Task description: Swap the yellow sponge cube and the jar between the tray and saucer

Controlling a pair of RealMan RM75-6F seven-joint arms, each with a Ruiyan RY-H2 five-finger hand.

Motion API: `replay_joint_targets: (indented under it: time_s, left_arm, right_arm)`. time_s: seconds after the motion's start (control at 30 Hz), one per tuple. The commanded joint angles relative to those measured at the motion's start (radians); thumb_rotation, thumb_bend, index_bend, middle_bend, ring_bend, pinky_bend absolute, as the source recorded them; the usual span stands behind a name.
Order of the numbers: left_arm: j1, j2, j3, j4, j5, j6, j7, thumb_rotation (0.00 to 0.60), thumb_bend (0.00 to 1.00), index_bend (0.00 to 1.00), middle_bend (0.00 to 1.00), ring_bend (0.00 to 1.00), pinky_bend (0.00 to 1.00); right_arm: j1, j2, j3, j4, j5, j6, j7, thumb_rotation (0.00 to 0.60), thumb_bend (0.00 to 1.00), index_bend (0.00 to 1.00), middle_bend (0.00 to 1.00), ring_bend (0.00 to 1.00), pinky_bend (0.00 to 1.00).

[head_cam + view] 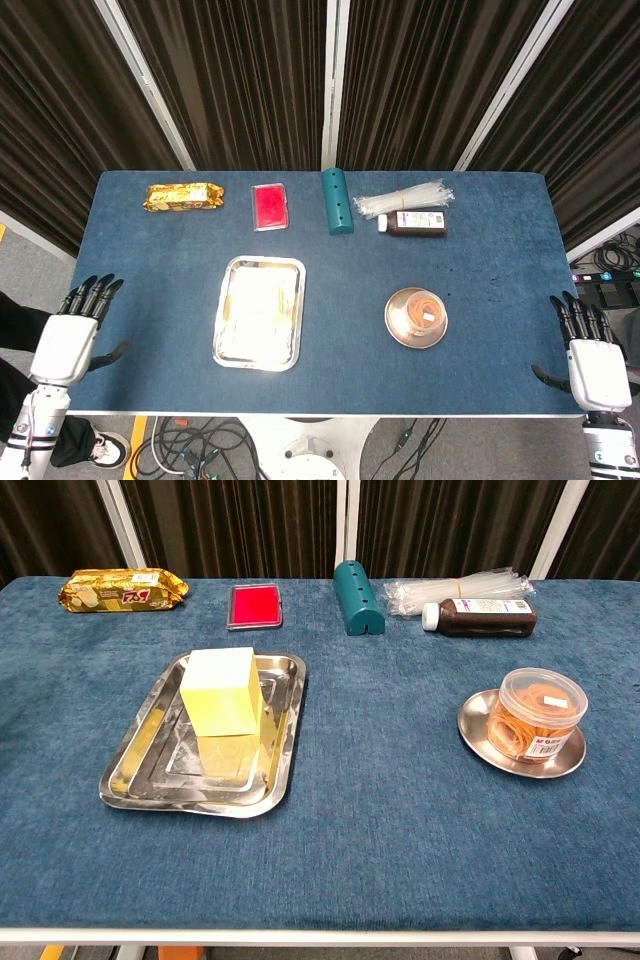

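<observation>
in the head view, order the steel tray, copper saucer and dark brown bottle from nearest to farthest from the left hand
From the left hand:
1. Rectangular steel tray, centre-left.
2. Round copper saucer, centre-right.
3. Dark brown bottle, lying at the far right back.

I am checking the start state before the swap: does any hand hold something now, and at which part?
Nothing is held. The left hand and right hand are both empty, fingers apart, beside the table's near corners.

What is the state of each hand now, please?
Left hand: open, fingers apart, holding nothing, beside the table's left edge.
Right hand: open, fingers apart, holding nothing, beside the table's right edge.
</observation>
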Motion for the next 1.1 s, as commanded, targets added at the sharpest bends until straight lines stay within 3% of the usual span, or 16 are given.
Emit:
replay_joint_targets:
  time_s: [0.03,0.3,0.7,1.1]
  left_arm:
    - [-0.027,-0.003,-0.006,-0.019,0.019,-0.026,-0.015,0.6,0.14,0.09,0.06,0.0,0.15]
    - [-0.182,-0.078,-0.069,-0.067,0.04,-0.182,-0.013,0.6,0.09,0.09,0.06,0.0,0.15]
    - [-0.394,-0.203,-0.159,-0.023,-0.141,-0.448,-0.04,0.6,0.07,0.07,0.04,0.0,0.15]
    - [-0.526,-0.305,-0.173,0.125,-0.273,-0.598,-0.061,0.6,0.07,0.07,0.03,0.0,0.15]
  right_arm:
    - [0.001,0.004,-0.001,0.0,-0.003,0.001,-0.002,0.6,0.0,0.0,0.0,0.0,0.0]
    - [-0.001,0.016,0.012,0.005,0.015,0.005,0.019,0.6,0.0,0.0,0.0,0.0,0.0]
    - [-0.006,0.018,0.016,0.037,0.037,-0.002,0.061,0.6,0.0,0.0,0.0,0.0,0.0]
    - [-0.006,0.015,0.018,0.056,0.044,-0.006,0.074,0.6,0.0,0.0,0.0,0.0,0.0]
